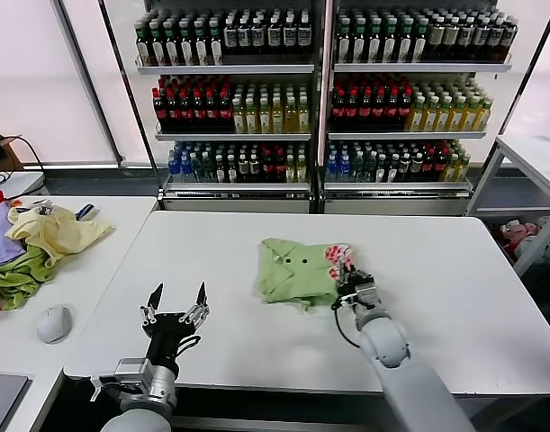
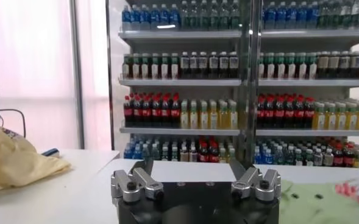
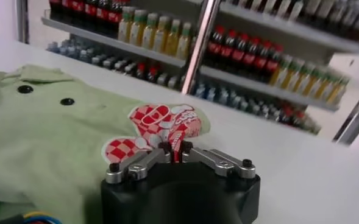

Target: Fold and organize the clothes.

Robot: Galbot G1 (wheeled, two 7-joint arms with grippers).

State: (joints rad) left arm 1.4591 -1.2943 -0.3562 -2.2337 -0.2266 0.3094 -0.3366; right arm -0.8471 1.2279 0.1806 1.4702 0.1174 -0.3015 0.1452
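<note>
1. Shirt (image 1: 293, 268), light green with a red-and-white print, is lying partly folded near the middle of the white table (image 1: 437, 261), its printed edge pointing toward the robot's right.
2. Right gripper (image 1: 350, 281) is pinching that printed edge; in the right wrist view its fingers (image 3: 144, 164) are closing together on the red-and-white cloth (image 3: 161, 125), so it is gripping the shirt.
3. Left gripper (image 1: 176, 306) is hovering over bare table well to the left of the shirt, fingers spread wide and holding nothing.
4. Judging by the grip, the step in hand is pulling the whole shirt across the table to the right. To do it well, the right arm should be lifting only slightly, since a high lift would likely pull the folds open.
5. The pinch looks shallow, right at the hem, so a slow, steady pull is advisable; a jerk could slip the fabric out.
6. The two dark buttons (image 3: 45, 95) are marking the placket line, a useful guide for keeping the shirt square.
7. The left gripper could be guiding the far side of the shirt to keep it flat while the shirt slides over.
</note>
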